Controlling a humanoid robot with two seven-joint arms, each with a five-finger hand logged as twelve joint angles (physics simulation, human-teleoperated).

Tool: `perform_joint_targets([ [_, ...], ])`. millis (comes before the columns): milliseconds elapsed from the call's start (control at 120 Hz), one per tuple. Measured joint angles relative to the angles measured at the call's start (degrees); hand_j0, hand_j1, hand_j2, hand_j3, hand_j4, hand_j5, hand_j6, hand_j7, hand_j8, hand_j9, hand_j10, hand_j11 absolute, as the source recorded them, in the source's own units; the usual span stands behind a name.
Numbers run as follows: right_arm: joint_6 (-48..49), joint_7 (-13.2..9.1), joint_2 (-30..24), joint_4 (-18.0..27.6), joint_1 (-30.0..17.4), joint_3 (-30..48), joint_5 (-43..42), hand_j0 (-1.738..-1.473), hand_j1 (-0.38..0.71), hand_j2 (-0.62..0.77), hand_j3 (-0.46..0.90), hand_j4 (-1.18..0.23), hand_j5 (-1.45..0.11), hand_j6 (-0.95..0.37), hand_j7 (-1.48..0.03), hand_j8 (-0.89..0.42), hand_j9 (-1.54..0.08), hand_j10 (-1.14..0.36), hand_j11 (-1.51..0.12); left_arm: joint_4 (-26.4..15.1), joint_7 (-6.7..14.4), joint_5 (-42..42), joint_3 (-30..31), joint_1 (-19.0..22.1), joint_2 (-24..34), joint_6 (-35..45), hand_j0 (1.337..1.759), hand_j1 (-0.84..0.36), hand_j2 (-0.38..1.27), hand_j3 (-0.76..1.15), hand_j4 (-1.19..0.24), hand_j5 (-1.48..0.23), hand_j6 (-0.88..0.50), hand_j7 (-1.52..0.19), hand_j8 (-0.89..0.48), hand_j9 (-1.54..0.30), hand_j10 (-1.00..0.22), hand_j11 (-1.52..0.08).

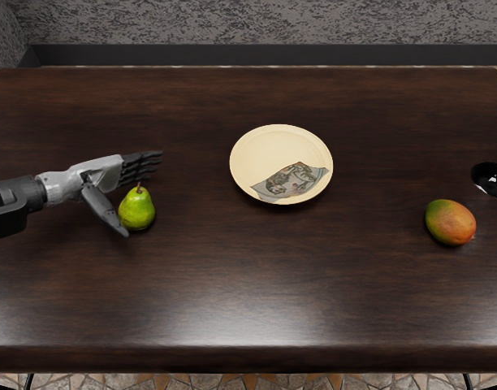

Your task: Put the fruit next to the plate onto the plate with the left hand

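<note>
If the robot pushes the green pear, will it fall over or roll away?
Probably it would tip. The pear stands upright on a rounded bottom, so a nudge from the left hand could topple it. Lying down, it might roll crookedly. Its shiny skin looks smooth, maybe slippery.

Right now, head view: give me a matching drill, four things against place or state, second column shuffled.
Things:
1. pear
2. mango
3. plate
4. left hand

Place or state:
A. centre, paper lying on it
B. far right, alone
C. green, left of the plate
D. in from the left edge, fingers open by the pear

Pairs: 1-C, 2-B, 3-A, 4-D
</note>
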Motion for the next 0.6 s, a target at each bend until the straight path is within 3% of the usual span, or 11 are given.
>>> perform_joint_targets([
  [192, 0.0, 0.0, 0.0, 0.0, 0.0, 0.0, 0.0, -1.658, -0.31, -0.01, 0.00, -0.03, -0.04, -0.03, -0.04, -0.03, -0.04, -0.03, -0.04, -0.2, -0.1, 0.0, -0.7, 0.7, -0.1, 0.0, 1.658, 0.34, 0.00, 0.00, -0.01, -0.01, -0.01, -0.01, -0.01, -0.01, -0.01, -0.01],
  [600, 0.0, 0.0, 0.0, 0.0, 0.0, 0.0, 0.0, -1.658, -0.31, -0.01, 0.00, -0.03, -0.04, -0.03, -0.04, -0.03, -0.04, -0.03, -0.04, -1.7, -0.1, 0.2, -4.7, 3.3, 0.0, 0.0, 1.658, 0.20, 0.03, 0.00, -0.13, -0.16, -0.13, -0.16, -0.13, -0.16, -0.13, -0.16],
])
